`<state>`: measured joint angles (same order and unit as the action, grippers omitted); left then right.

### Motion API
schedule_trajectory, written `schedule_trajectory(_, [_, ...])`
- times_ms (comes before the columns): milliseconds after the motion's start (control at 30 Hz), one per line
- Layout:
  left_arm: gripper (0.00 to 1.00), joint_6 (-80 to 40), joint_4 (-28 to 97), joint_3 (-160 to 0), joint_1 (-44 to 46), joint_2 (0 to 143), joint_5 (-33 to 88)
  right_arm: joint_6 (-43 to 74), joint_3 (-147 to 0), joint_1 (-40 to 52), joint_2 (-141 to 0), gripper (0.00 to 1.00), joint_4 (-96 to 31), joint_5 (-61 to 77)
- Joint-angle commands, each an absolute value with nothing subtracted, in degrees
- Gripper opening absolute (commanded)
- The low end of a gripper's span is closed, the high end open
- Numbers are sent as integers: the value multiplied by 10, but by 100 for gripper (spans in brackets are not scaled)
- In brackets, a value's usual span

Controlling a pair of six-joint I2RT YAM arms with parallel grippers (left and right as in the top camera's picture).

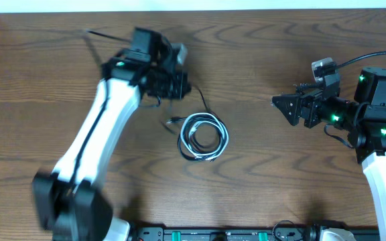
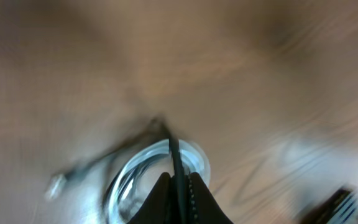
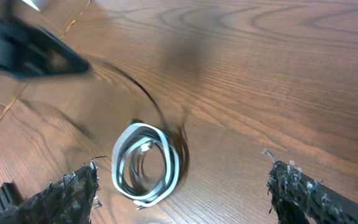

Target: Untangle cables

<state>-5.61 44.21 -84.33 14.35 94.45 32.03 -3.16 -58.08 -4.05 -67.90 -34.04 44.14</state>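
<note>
Item 1: left end effector (image 2: 178,180), clenched on black cable (image 2: 174,146).
Item 2: right end effector (image 1: 281,109), released.
Item 3: white cable (image 3: 116,169), coiled at the centre of the surface (image 1: 280,194).

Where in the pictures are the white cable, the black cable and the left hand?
white cable (image 3: 118,165): right wrist view, left side of its coil.
black cable (image 3: 149,96): right wrist view, loose strand above the coil.
left hand (image 2: 178,182): left wrist view, between its fingertips, shut on the black cable.
</note>
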Motion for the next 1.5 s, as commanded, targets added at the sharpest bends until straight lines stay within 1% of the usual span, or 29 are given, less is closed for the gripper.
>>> schedule_trajectory(0, [7, -126, 413, -856, 142, 880, 366, -26, -591, -40, -683, 85, -338, 449])
schedule_trajectory(267, [7, -233, 302, -856, 142, 800, 386, -26, -591, -40, -683, 84, -322, 450])
schedule_trajectory(433, [7, -294, 192, -857, 142, 773, 386, -26, -591, -39, -686, 84, -321, 450])
schedule_trajectory(600, [7, -366, 83, -870, 142, 769, 386, -25, -591, -13, -700, 84, -309, 450])
schedule_trajectory(933, [7, -529, -111, -881, 142, 768, 383, 37, -591, 64, -737, 84, -195, 450])
schedule_trajectory(1067, [7, -609, -180, -881, 142, 768, 369, 41, -591, 88, -757, 84, -153, 449])
schedule_trajectory(1267, [7, -682, -242, -882, 142, 767, 338, 42, -591, 111, -801, 83, -112, 449])
schedule_trajectory(1467, [7, -737, -303, -882, 142, 767, 312, 47, -591, 131, -847, 82, -38, 449])
